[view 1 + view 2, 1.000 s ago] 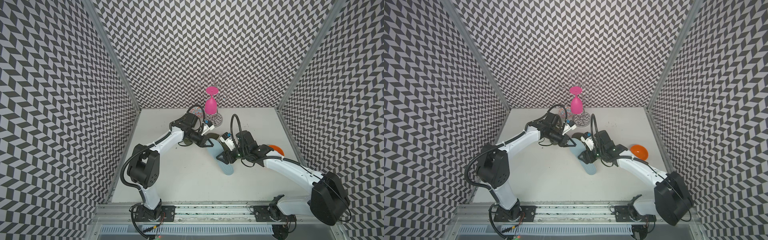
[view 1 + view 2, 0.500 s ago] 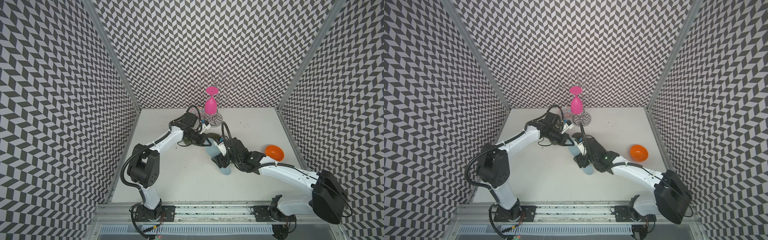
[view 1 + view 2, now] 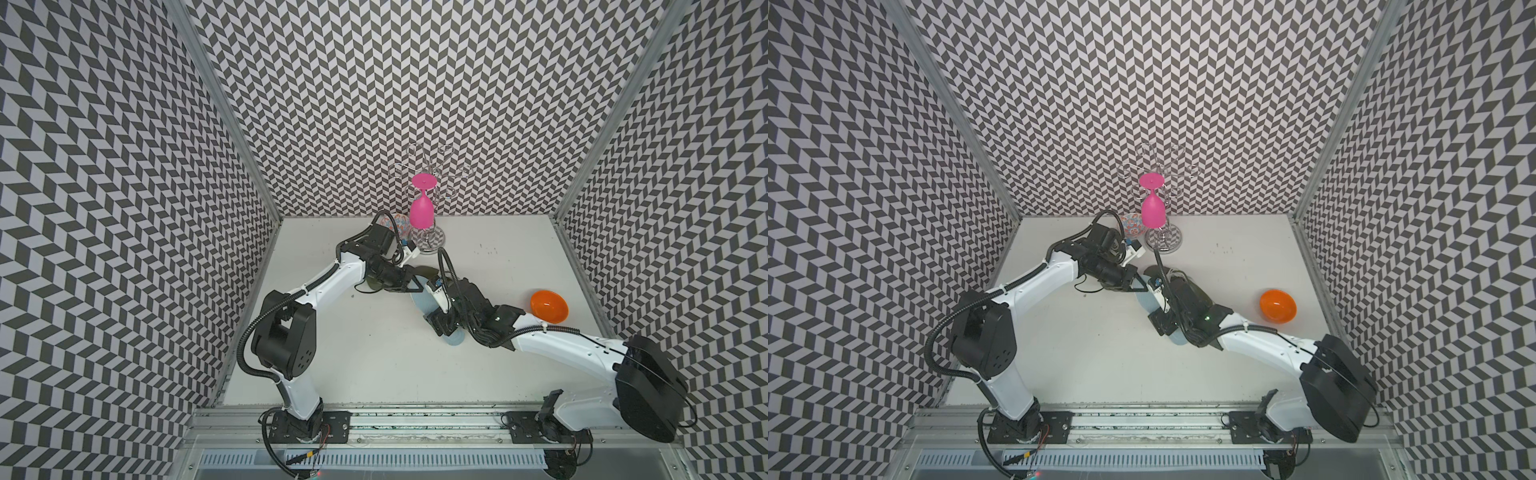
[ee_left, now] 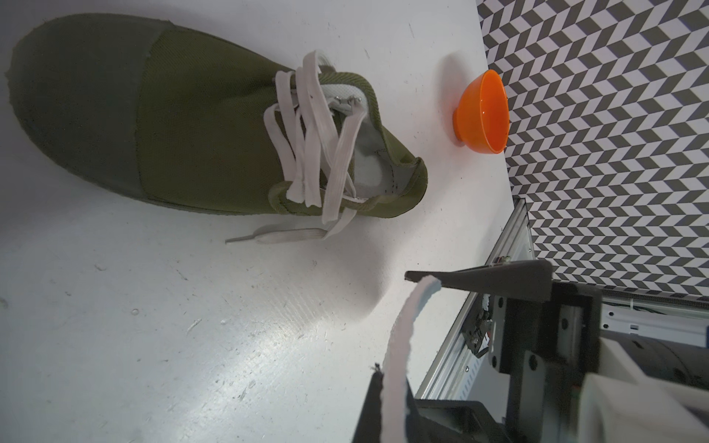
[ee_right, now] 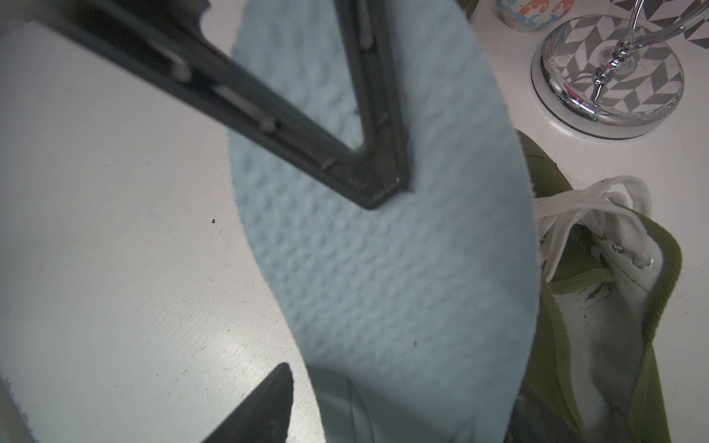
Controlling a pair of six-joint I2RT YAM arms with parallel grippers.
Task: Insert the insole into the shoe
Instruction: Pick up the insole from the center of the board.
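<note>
An olive green shoe [image 4: 199, 115] with white laces lies on the white table, mostly hidden under the arms in both top views [image 3: 1177, 276]. My left gripper [image 3: 415, 284] [image 4: 395, 377] is shut on one end of the light blue insole [image 3: 422, 301] [image 5: 383, 268], which slants down beside the shoe's opening [image 5: 614, 337]. My right gripper [image 3: 436, 324] [image 5: 410, 387] is open around the insole's lower part. Its two fingers show, one on either side of the insole.
An orange bowl [image 3: 548, 305] [image 4: 483, 111] sits near the right wall. At the back stands a chrome glass rack [image 3: 432, 243] [image 5: 606, 76] with a pink wine glass [image 3: 422, 210] hanging upside down. A small patterned cup [image 3: 400, 224] stands next to its base.
My right arm has slid left and towards the front along the insole, with its jaws spreading wider, uncovering the orange bowl. The left arm and the insole have stayed put.
</note>
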